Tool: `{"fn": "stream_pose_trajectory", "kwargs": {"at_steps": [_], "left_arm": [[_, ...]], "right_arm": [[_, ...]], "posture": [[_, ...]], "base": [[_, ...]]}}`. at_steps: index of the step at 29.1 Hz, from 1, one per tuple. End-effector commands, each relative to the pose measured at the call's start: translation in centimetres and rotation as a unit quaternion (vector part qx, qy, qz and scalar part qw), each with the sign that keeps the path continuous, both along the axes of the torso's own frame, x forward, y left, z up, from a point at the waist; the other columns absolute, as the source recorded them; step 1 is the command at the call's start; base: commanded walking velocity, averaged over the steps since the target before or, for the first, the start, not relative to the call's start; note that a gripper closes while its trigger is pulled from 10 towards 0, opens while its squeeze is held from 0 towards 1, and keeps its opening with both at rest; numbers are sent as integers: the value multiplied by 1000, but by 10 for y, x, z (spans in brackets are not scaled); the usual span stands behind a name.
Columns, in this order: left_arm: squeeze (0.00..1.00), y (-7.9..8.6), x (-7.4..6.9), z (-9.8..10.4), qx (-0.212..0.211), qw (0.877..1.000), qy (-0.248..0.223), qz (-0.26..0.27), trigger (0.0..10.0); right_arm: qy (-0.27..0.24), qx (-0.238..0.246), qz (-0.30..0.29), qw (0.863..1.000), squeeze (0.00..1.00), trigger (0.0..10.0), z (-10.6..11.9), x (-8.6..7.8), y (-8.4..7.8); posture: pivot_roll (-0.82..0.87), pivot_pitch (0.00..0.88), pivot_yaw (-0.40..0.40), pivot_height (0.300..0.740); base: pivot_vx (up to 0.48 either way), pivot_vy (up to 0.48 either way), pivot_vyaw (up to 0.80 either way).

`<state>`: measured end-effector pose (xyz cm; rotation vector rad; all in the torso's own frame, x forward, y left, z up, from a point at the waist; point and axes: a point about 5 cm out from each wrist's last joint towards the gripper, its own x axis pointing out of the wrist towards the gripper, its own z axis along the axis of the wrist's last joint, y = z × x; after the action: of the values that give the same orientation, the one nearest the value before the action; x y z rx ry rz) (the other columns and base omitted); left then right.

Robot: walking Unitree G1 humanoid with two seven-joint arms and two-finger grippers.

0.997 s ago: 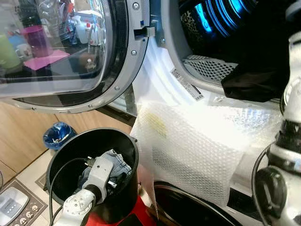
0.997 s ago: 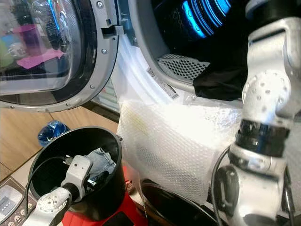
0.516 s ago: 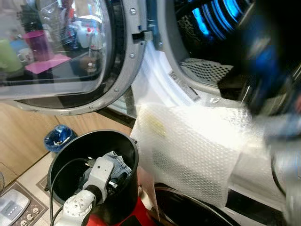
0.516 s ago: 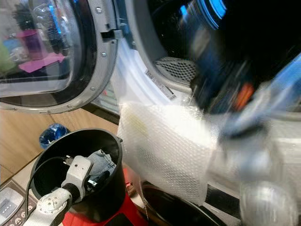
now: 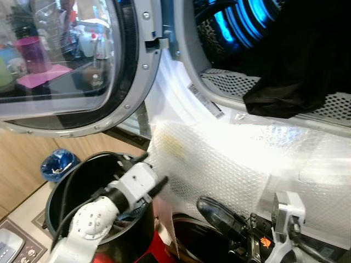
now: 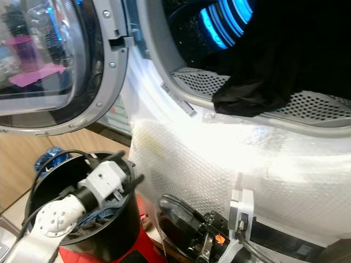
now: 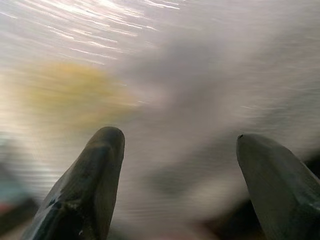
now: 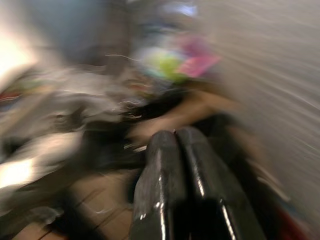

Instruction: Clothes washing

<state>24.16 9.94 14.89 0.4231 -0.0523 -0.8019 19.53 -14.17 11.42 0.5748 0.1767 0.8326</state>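
A black garment (image 5: pixel 290 82) hangs over the lip of the washer's open drum (image 5: pixel 230 27), which is lit blue inside. On the floor below the door stands a black bucket (image 5: pixel 66 181) with denim clothes (image 6: pixel 94 217) inside. My left gripper (image 5: pixel 151 169) is above the bucket's right rim, open with nothing between its fingers (image 7: pixel 100 165), pointing at the bubble wrap (image 5: pixel 230 164). Low in front of the machine, my right gripper (image 5: pixel 211 209) is shut, fingers (image 8: pixel 170 165) pressed together with nothing held.
The round glass door (image 5: pixel 66 66) stands open at the left above the bucket. Bubble wrap covers the machine's front below the drum. A blue bundle (image 5: pixel 55 163) lies on the floor by the wooden wall, and a white device (image 5: pixel 8 241) sits at the bottom left.
My right arm has swung down from the drum opening to low in front of the machine. My left gripper has risen out of the bucket to its right rim.
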Motion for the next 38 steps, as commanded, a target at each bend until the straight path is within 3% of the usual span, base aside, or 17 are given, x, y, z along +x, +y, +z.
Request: {"fn": "stream_pose_trajectory", "kwargs": {"at_steps": [1,5,6,8,12,16,18,19,20,21,22,25,27,31,32,33,38], "left_arm": [[0,-11,-13,-24,-6,994,91,-57,10000],[0,-21,-23,-47,-16,981,168,-98,10000],[0,-24,-26,-59,-26,970,211,-114,10000],[0,-25,-23,-66,-41,966,230,-110,10000],[0,-26,-14,-90,-48,956,275,-90,10000],[0,-27,-8,-121,-62,935,344,-65,10000],[0,-25,-6,-138,-59,925,373,-37,10000],[0,-25,-6,-138,-59,925,373,-37,10000],[0,-20,-5,-153,-34,922,385,-7,10000],[0,-12,-9,-174,-2,912,409,34,10000],[0,-10,-10,-180,4,907,418,46,10000],[0,-9,-13,-185,14,903,427,50,10000],[0,-7,-22,-198,45,892,446,55,10000],[0,-3,-34,-210,90,883,456,62,10000],[0,-3,-34,-210,90,883,456,62,10000],[0,5,-46,-221,143,877,455,67,10000],[0,14,-48,-226,166,875,439,115,10000]], "right_arm": [[62,-35,-69,995,0,10000,-32,0,-15],[129,-77,-136,979,0,10000,-72,-11,-30],[172,-97,-178,964,0,10000,-95,-18,-39],[204,-118,-212,948,0,10000,-113,-23,-46],[291,-181,-330,880,0,10000,-152,-29,-70],[375,-217,-446,783,0,10000,-178,-40,-97],[396,-224,-467,758,0,10000,-186,-45,-101],[396,-224,-467,758,0,10000,-186,-45,-101],[408,-237,-465,749,0,10000,-191,-49,-98],[431,-265,-462,728,0,10000,-200,-56,-94],[439,-274,-468,717,0,10000,-202,-58,-94],[447,-281,-474,705,0,10000,-204,-59,-94],[456,-286,-489,686,0,10000,-206,-59,-93],[469,-286,-501,669,0,10000,-207,-61,-93],[469,-286,-501,669,0,10000,-207,-61,-93],[473,-294,-499,664,0,10000,-208,-62,-93],[464,-309,-487,673,0,10000,-208,-59,-90]], "posture": [[-115,65,84,740],[-116,59,82,740],[-126,55,87,740],[-125,47,89,740],[-143,36,98,740],[-140,26,98,740],[-147,20,96,740],[-147,20,96,740],[-160,19,98,740],[-162,23,97,740],[-158,19,95,740],[-153,15,89,740],[-150,18,81,740],[-164,15,78,740],[-164,15,78,740],[-165,14,70,740],[-158,18,66,740]], "base": [[0,0,0],[0,0,0],[0,0,0],[0,0,0],[0,0,0],[0,0,0],[0,0,0],[0,0,0],[0,0,0],[0,0,0],[0,0,0],[0,0,0],[0,0,0],[0,0,0],[0,0,0],[0,0,0],[0,0,0]]}}
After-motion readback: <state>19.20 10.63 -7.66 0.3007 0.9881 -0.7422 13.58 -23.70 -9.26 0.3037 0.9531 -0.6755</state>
